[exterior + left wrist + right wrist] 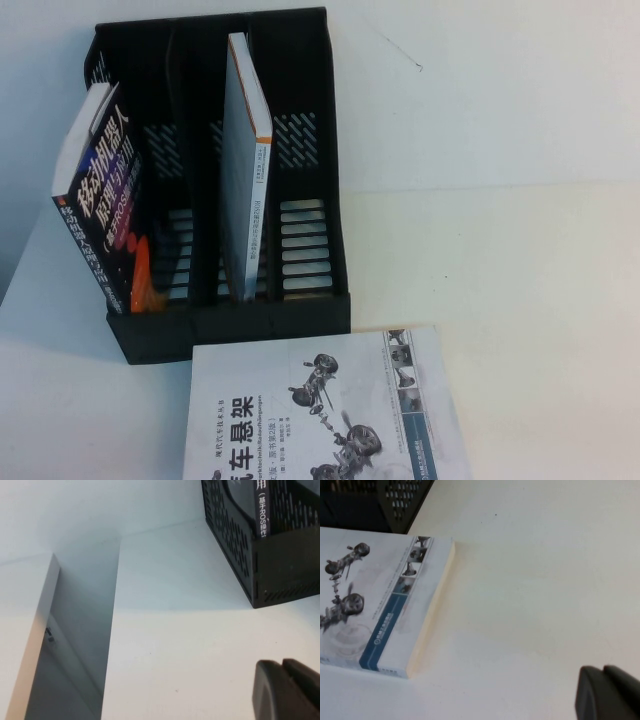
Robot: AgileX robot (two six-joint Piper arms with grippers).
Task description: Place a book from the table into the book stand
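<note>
White worktop (520,300) fills nearly everything I can see, bare and evenly lit, with its left edge dropping away toward a gap beside the book stand.

Starting at the left, the left hand (287,690) sits low over the worktop near the left edge, a little way out from the outer corner of the book stand (250,320). Only a dark tip of it shows in its own wrist camera, but it is clenched; nothing appears to be in it. The black stand occupies the far left part of the worktop. Its leftmost slot holds a dark book (100,200) leaning outward, the middle slot holds a white book (245,170) standing upright on its edge, and the rightmost slot looks unfilled.

Just in front of the stand, touching or almost touching its front wall, the white book with the car-suspension cover (320,410) lies flat, face up, running off the near edge of the overhead view. This is the one left on the worktop.

Further right, the right hand (607,692) hovers near the book's right side, apart from it, over bare worktop. Again only its dark tip shows, and it is clenched too; it grips nothing I can see.

My reading is that the task is barely begun for this book: it is neither grasped nor lifted. Picking it up, tipping it upright and sliding it into the free right slot all remain.
</note>
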